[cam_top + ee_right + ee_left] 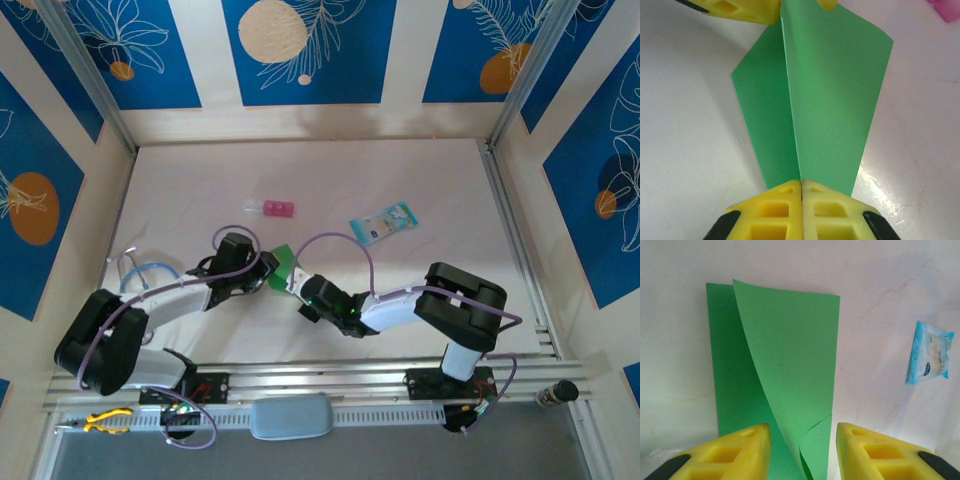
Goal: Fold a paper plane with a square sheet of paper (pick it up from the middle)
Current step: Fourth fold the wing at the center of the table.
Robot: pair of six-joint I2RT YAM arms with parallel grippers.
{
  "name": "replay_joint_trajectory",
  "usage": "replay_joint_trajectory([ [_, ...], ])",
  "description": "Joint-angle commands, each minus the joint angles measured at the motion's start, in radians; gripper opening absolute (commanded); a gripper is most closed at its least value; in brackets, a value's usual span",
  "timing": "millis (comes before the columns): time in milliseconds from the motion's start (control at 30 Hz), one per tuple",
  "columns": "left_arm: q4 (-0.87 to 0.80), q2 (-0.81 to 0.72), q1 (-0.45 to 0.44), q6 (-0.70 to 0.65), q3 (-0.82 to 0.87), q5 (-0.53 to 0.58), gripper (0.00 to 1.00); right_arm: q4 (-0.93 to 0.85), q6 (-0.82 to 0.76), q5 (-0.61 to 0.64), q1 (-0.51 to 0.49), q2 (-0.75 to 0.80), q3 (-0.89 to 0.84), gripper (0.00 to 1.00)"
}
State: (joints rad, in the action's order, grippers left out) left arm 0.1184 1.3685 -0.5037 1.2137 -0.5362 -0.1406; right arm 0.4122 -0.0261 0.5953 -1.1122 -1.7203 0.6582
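Right wrist view: the right gripper (801,190) is clenched on one end of the loosely folded square sheet of paper (835,100) at the centre of the table (420,170), while the left gripper (803,435) stands open astride the other end, so the uncreased halves may spring apart.

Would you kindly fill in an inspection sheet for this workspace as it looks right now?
Surface: white table, faint marks.
Job's things: green square sheet of paper, loosely folded over, spanning both pincers; no plane yet.
Clutter: pink block; pale blue packet; yellow-handled tool on the front rail.
Pincers: left pincer open around one end of the sheet; right pincer shut on the opposite end.
Cables: purple cables along both arms; blue loop at left.
Surroundings: blue leaf-print panels; aluminium frame.
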Motion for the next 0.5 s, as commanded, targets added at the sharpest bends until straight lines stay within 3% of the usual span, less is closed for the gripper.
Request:
replay_joint_trajectory([
  [0,-0.009,0.034,0.013,-0.038,-0.041,-0.046,0.34,0.045,0.003,-0.009,0.005,0.027,-0.017,0.06],
  [233,-0.032,0.004,0.015,-0.047,-0.049,-0.021,0.1,0.018,0.024,0.013,0.009,0.037,-0.024,0.13],
  [467,-0.014,0.004,0.016,-0.03,-0.054,-0.034,0.06,-0.003,0.038,0.037,0.016,0.028,-0.023,0.16],
])
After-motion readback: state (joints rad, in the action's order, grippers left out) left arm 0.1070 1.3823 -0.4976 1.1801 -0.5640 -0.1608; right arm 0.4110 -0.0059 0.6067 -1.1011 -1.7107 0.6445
